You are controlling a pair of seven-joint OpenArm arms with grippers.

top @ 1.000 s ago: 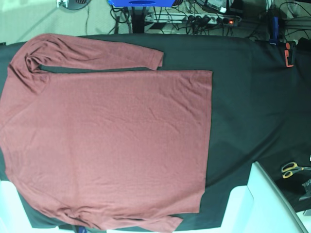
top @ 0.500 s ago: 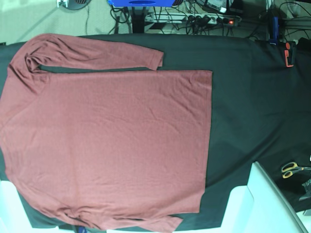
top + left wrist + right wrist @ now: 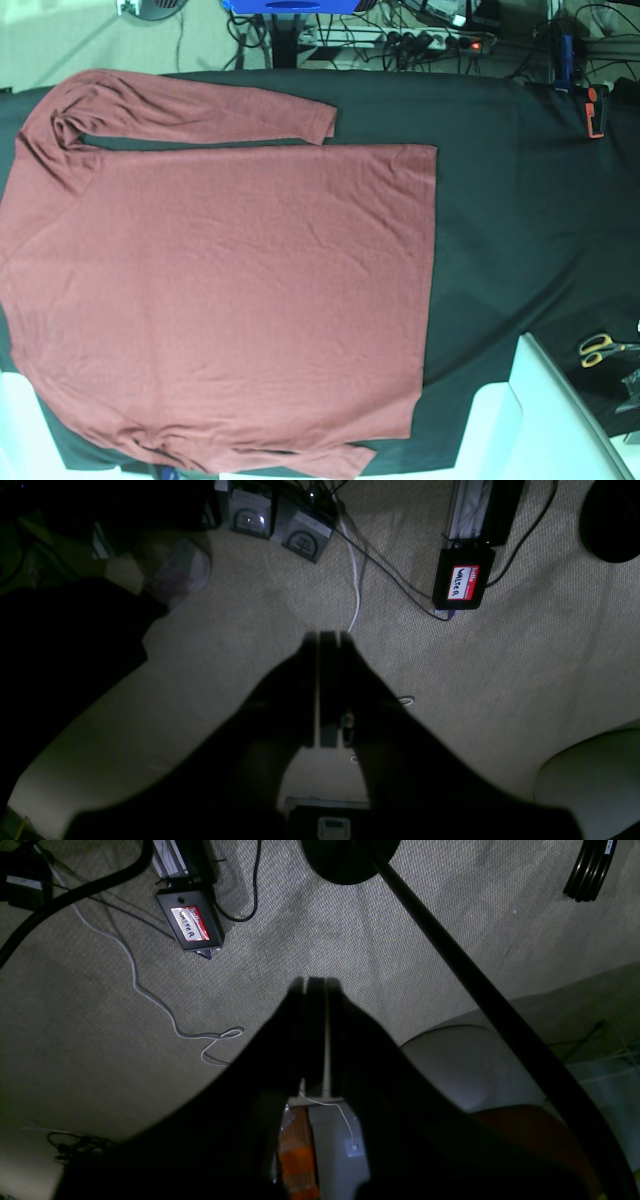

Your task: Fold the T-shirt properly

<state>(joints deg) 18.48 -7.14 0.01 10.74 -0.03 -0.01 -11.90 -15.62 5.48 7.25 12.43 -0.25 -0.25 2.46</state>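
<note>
The T-shirt (image 3: 220,290), maroon and long-sleeved, lies spread flat on the black table cloth (image 3: 500,200), neck to the left, hem to the right. One sleeve (image 3: 200,112) runs along the far edge; the other bunches at the near edge. Neither gripper shows in the base view. In the left wrist view my left gripper (image 3: 322,637) hangs over beige carpet with its jaws pressed together, holding nothing. My right gripper (image 3: 315,982) in the right wrist view is likewise shut and empty above the carpet. The shirt is not in either wrist view.
Yellow-handled scissors (image 3: 603,348) lie at the table's right edge, by a white object (image 3: 545,420). A red clamp (image 3: 596,110) grips the far right edge. Cables and a power strip (image 3: 420,40) lie on the floor behind. A labelled black box (image 3: 462,580) sits on the carpet.
Nothing has moved in the base view; the shirt lies as before and no arm has come into sight.
</note>
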